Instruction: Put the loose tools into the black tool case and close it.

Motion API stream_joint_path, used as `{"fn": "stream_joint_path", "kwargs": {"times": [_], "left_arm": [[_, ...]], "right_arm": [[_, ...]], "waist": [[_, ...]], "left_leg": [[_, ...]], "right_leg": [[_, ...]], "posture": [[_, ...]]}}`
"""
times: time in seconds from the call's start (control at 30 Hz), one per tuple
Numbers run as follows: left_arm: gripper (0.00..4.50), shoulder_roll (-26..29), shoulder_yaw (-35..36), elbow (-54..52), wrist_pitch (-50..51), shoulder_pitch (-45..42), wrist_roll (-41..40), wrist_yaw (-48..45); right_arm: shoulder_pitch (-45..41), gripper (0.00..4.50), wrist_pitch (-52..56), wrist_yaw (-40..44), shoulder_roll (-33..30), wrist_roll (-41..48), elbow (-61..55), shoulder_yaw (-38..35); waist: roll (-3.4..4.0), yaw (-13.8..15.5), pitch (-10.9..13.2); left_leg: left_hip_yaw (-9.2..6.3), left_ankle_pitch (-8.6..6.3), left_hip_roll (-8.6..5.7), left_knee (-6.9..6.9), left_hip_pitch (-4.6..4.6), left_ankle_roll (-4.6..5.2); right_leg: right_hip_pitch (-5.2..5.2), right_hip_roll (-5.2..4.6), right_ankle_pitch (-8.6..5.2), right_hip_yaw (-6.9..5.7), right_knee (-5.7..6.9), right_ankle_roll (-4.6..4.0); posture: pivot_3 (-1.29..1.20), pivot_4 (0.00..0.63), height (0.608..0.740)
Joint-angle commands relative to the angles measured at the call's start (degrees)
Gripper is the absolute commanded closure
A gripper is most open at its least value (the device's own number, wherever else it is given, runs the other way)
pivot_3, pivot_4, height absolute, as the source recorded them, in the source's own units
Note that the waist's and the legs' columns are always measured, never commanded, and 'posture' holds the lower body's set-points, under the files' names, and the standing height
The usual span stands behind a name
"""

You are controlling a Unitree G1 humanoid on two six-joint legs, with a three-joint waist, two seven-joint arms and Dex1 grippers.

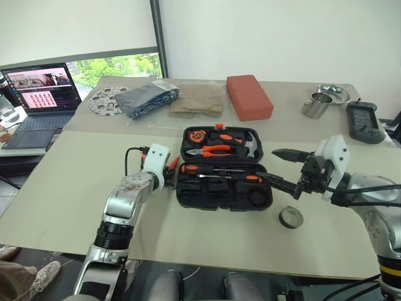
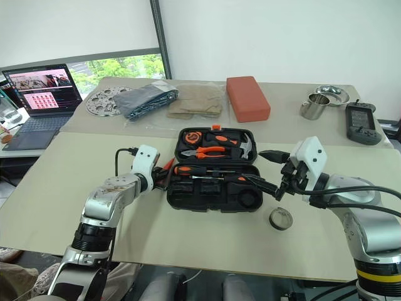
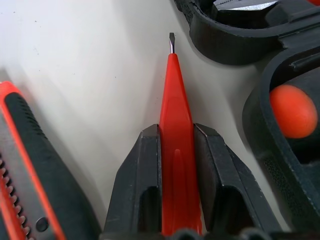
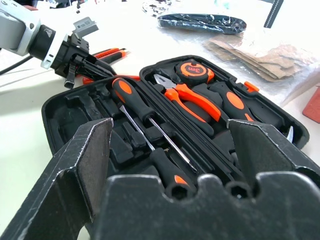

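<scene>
The black tool case (image 1: pixel 213 194) lies open in the middle of the table, with two orange-and-black screwdrivers (image 1: pixel 219 170) lying in its near half. Pliers (image 4: pixel 192 97), a hammer and a tape measure sit in the lid. My left gripper (image 3: pixel 176 131) is at the case's left edge, shut on a small thin orange tool (image 3: pixel 175 100) whose tip points along the tabletop. The orange-and-black utility knife (image 3: pixel 30 170) lies right beside it. My right gripper (image 1: pixel 280 168) hovers open at the case's right end. The dark tape roll (image 1: pixel 291 217) rests on the table just below it.
At the back stand a red-orange block (image 1: pixel 249 96), folded bags of cloth (image 1: pixel 150 97), a round metal disc (image 1: pixel 105 100), a steel cup (image 1: pixel 315 105) and bowl (image 1: pixel 332 93), and a black device (image 1: pixel 364 122). A laptop (image 1: pixel 44 94) sits far left.
</scene>
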Motion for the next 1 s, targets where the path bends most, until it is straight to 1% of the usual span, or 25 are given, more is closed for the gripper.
{"fn": "stream_joint_path", "kwargs": {"times": [0.03, 0.17, 0.27, 0.33, 0.47, 0.57, 0.63, 0.7, 0.73, 0.83, 1.0], "left_arm": [[4.04, 0.02, 1.2, -3.09, 1.1, 0.83, -0.45, 0.76], [4.04, 0.99, 2.28, -5.65, 0.64, 1.21, -0.82, 0.35], [4.04, 2.97, 4.9, -7.95, -3.64, 0.41, -2.7, -2.88], [4.04, 5.37, 6.81, -7.51, -9.43, -0.55, -4.78, -7.49], [4.04, 11.94, 6.79, -3.21, -19.66, -1.97, -7.31, -19.32], [4.04, 15.73, 5.08, 0.3, -26.71, -3.45, -9.68, -30.51], [4.04, 17.8, 2.36, 2.55, -31.21, -4.55, -11.16, -40.22], [4.04, 19.77, -2.46, 6.73, -38.89, -6.47, -8.97, -49.52], [4.04, 20.03, -4.34, 9.19, -41.7, -7.78, -7.83, -52.37], [4.04, 18.71, -9.41, 16.7, -47.34, -12.76, -5.23, -58.76], [4.04, 15.72, -14.37, 28.05, -55.01, -18.83, -0.12, -63.0]], "right_arm": [[-0.32, 0.23, -0.26, 1.18, -1.25, 1.83, -1.29, -2.06], [-0.32, 0.23, -0.64, 1.94, -1.5, 2.33, -0.95, -2.26], [-0.3, 0.23, -1.09, 2.32, -1.28, 2.7, -0.71, -2.69], [0.02, 0.23, -1.25, 2.48, -1.05, 3.06, -0.47, -3.2], [0.98, 0.23, -2.73, 3.89, -0.39, 4.18, 0.62, -4.35], [1.51, 0.23, -3.08, 5.22, -0.92, 4.48, 1.72, -4.7], [2.8, 0.23, -3.58, 6.74, -1.77, 4.34, 2.5, -5.36], [4.61, 0.23, -4.6, 8.87, -2.62, 3.91, 3.22, -6.12], [5.26, 0.23, -5.13, 9.54, -2.82, 3.82, 3.46, -6.54], [7.51, 0.23, -9.19, 12.49, -2.11, 4.69, 4.88, -9.95], [11.44, 0.23, -14.87, 14.29, -0.64, 3.06, 6.74, -12.88]], "waist": [[0.01, -0.05, 0.0], [0.02, -0.05, -0.01], [0.03, -0.08, -0.01], [0.05, -0.08, -0.02], [0.13, -0.05, -0.08], [0.22, -0.05, -0.13], [0.24, 0.0, -0.14], [0.25, 0.18, -0.15], [0.26, 0.27, -0.15], [0.25, 0.2, -0.15], [0.2, -0.23, -0.12]], "left_leg": [[0.0, 0.0, 0.01, 0.0, 0.0, 0.0], [0.0, 0.0, 0.01, -0.01, -0.04, 0.0], [0.0, 0.0, 0.01, -0.01, -0.04, 0.0], [0.0, 0.0, 0.03, -0.02, -0.04, 0.0], [0.03, 0.0, 0.04, -0.03, -0.02, -0.01], [0.1, 0.0, 0.03, -0.04, -0.01, -0.01], [0.13, 0.0, 0.03, -0.04, -0.01, -0.01], [0.22, 0.0, 0.0, -0.03, -0.05, -0.01], [0.3, 0.0, -0.01, -0.02, -0.06, -0.01], [0.42, 0.01, -0.03, 0.0, -0.09, 0.0], [0.42, 0.0, -0.12, 0.03, -0.11, 0.01]], "right_leg": [[0.0, 0.01, 0.0, 0.0, -0.01, 0.0], [-0.02, 0.0, 0.0, 0.01, -0.03, 0.0], [-0.03, 0.01, 0.0, 0.01, -0.03, 0.0], [-0.04, 0.01, 0.0, 0.01, -0.03, 0.0], [-0.03, 0.02, 0.0, 0.0, -0.04, -0.01], [-0.03, 0.01, 0.0, 0.01, -0.09, -0.01], [-0.03, 0.0, 0.0, 0.01, -0.11, -0.01], [-0.03, -0.01, 0.0, -0.06, -0.14, -0.01], [-0.02, -0.01, 0.0, -0.12, -0.17, -0.01], [-0.03, 0.02, 0.0, -0.15, -0.17, -0.02], [-0.03, 0.1, -0.01, -0.12, -0.14, 0.0]], "posture": [[0.0, 0.15, 0.74], [0.0, 0.15, 0.74], [0.0, 0.15, 0.74], [0.0, 0.15, 0.74], [0.0, 0.15, 0.74], [0.0, 0.15, 0.74], [0.0, 0.15, 0.74], [0.0, 0.15, 0.74], [0.0, 0.15, 0.74], [0.0, 0.15, 0.74], [0.0, 0.15, 0.74]]}}
